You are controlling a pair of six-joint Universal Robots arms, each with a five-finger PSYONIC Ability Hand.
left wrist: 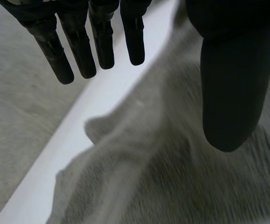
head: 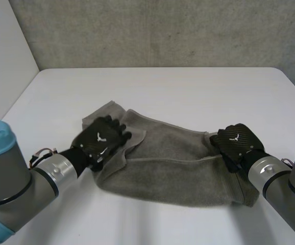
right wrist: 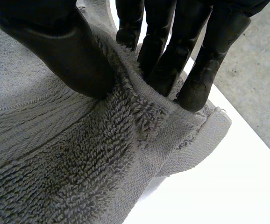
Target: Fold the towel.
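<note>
A grey towel (head: 173, 163) lies crumpled across the middle of the white table (head: 163, 87). My left hand (head: 100, 140) hovers over the towel's left end, fingers straight and spread, holding nothing. In the left wrist view its fingers (left wrist: 93, 42) and thumb stand apart above the towel (left wrist: 172, 158) and a folded corner. My right hand (head: 235, 143) is at the towel's right end. In the right wrist view its thumb (right wrist: 60, 46) and fingers (right wrist: 195, 79) pinch a raised fold of the towel (right wrist: 79, 154) near its hemmed corner.
A grey wall (head: 152, 30) stands behind the table's far edge. Bare white table surrounds the towel at the far side and in front. My two arms come in from the near corners.
</note>
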